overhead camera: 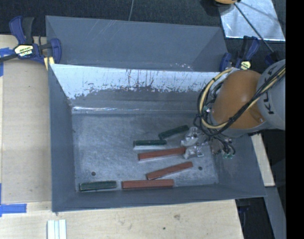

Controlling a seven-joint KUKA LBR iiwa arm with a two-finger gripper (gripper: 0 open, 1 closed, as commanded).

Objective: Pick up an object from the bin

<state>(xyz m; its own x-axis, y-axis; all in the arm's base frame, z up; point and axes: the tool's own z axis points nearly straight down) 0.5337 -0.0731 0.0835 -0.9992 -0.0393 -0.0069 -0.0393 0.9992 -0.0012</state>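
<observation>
Camera view: gripper (193, 146) over upper reddish stick (159, 155) lying left-right.

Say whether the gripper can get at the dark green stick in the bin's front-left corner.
Probably yes: the dark green stick lies alone, nothing on it, though close to the front wall; the gripper is off to the right.

I see a grey metal bin (60, 133), matt, its back wall scratched and its floor dull and grainy. The reddish-brown bars (161, 155) look matt, the dark green bars (149, 143) slightly glossy. The arm's orange cover (236, 101) is smooth and shiny
</observation>
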